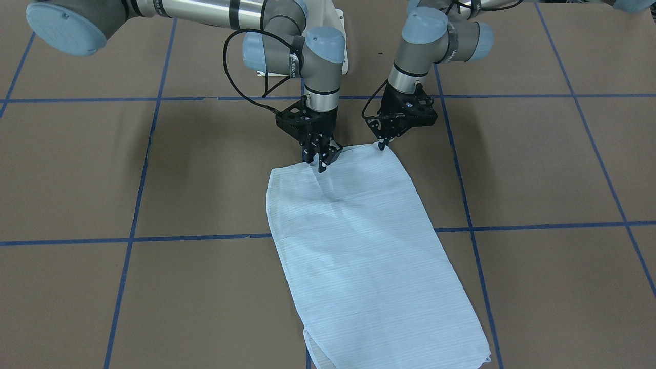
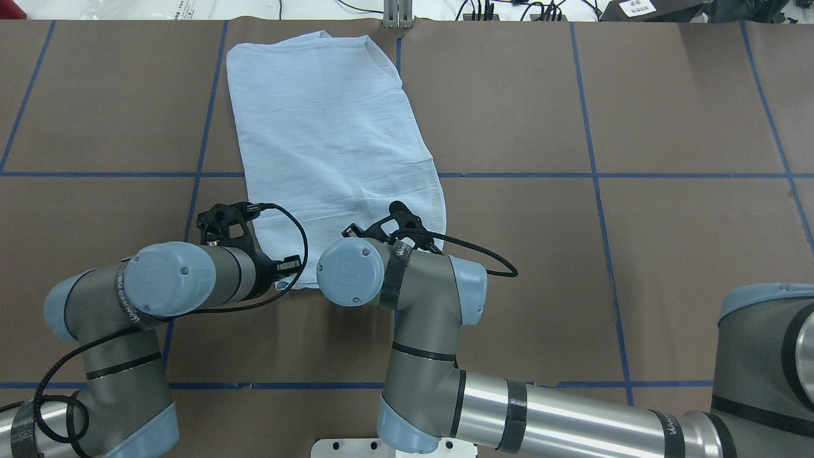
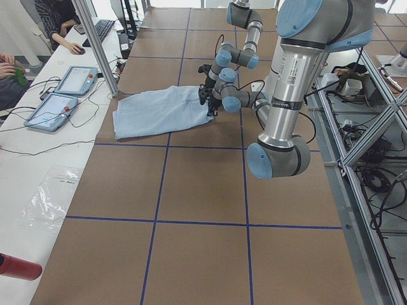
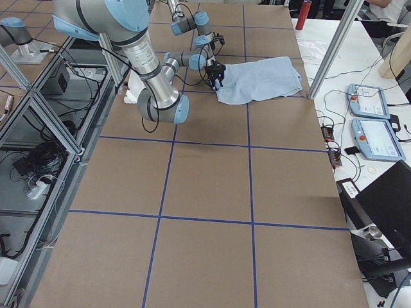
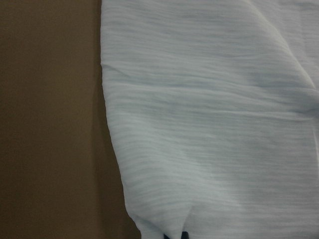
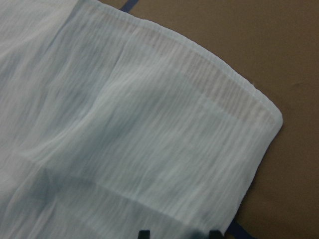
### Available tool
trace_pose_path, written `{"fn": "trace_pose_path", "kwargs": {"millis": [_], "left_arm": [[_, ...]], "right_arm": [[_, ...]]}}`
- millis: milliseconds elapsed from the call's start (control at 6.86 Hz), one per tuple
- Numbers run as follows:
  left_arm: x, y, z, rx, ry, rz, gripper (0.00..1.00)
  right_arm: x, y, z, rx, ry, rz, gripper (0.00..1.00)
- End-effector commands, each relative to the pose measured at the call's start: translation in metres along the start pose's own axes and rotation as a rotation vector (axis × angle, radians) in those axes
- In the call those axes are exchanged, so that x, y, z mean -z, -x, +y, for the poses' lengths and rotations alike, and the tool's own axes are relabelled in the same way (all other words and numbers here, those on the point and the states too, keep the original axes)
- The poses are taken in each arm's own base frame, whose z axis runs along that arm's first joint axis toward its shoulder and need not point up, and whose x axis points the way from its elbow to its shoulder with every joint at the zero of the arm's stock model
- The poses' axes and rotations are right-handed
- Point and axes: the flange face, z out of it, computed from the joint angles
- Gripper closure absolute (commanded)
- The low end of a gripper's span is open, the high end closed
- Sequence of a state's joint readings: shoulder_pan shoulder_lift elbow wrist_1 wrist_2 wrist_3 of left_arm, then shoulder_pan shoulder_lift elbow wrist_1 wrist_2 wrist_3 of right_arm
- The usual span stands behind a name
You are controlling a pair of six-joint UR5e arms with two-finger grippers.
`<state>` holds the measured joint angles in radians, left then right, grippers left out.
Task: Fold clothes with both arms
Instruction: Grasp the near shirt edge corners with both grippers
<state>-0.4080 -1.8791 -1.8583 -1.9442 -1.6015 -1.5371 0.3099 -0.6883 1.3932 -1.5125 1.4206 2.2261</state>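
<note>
The light blue cloth lies flat on the brown table, folded into a broad rectangle that runs away from the robot. Both grippers are at its end nearest the robot. My left gripper [image 1: 382, 145] has its fingertips together on one corner of that end; its wrist view shows cloth [image 5: 214, 124] right up to the fingers. My right gripper [image 1: 322, 160] stands on the same edge near the other corner, fingertips [image 6: 143, 233] apart with cloth [image 6: 124, 139] between them. In the overhead view the wrists partly hide both grippers.
The brown table [image 1: 77, 169] is marked with a grid of blue tape lines. Two operator tablets [image 4: 369, 102] and cables lie on a side bench beyond the cloth's far end. A red bottle [image 4: 299, 14] stands there too.
</note>
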Motion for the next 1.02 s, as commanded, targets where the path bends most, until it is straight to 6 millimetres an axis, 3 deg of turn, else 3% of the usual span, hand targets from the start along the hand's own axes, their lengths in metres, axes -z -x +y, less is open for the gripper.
{"fn": "trace_pose_path", "kwargs": {"millis": [0,146,292,437,583,875], "left_arm": [[0.0,0.0,0.0,0.0,0.0,-0.001,1.0],[0.001,-0.001,0.0,0.0,0.0,0.002,1.0],[0.001,-0.001,0.0,-0.002,0.0,0.003,1.0],[0.004,-0.003,0.0,-0.002,0.0,0.008,1.0],[0.02,-0.011,0.001,-0.005,0.006,0.043,1.0],[0.045,-0.022,0.004,-0.011,0.013,0.093,1.0]], "right_arm": [[-0.001,0.002,0.002,-0.005,-0.001,0.002,0.69],[-0.001,0.002,0.002,-0.011,-0.002,0.003,0.79],[-0.001,0.003,0.002,-0.018,-0.001,0.002,0.96],[0.001,0.003,0.002,-0.03,0.0,-0.001,1.0],[0.008,0.005,0.001,-0.029,0.008,-0.01,1.0],[0.05,0.004,-0.013,-0.025,0.019,-0.021,1.0]]}}
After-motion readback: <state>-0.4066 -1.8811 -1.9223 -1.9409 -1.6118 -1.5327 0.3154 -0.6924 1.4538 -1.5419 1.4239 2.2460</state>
